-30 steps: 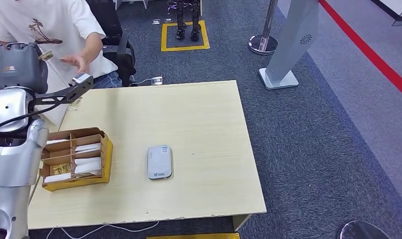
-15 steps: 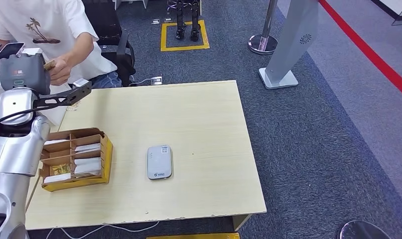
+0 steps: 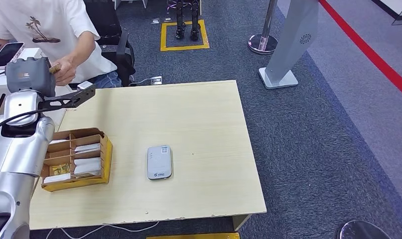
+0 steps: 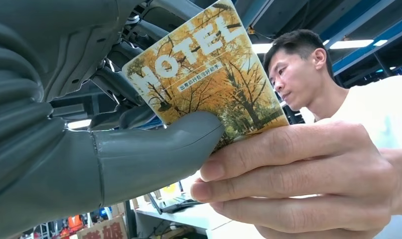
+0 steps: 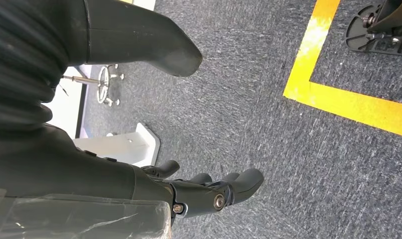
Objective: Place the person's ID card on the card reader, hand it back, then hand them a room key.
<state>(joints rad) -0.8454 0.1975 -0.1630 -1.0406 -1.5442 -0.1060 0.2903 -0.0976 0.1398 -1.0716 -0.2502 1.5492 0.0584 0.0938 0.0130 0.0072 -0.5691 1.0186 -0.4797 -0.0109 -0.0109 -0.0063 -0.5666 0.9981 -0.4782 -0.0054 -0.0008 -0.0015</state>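
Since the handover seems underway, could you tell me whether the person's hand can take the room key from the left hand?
Probably yes: the person's hand already grips the room key beside the left hand thumb, nothing between.

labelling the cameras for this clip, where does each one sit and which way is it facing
Head view: high on the robot, looking forward and down at the table, card reader and seated person; silver left arm at left.
Left wrist view: behind the left hand, looking up at the room key it pinches and the person's hand on it.
Right wrist view: behind the right hand, looking down at carpet.
Shared: head and left wrist views both show the person taking the key.
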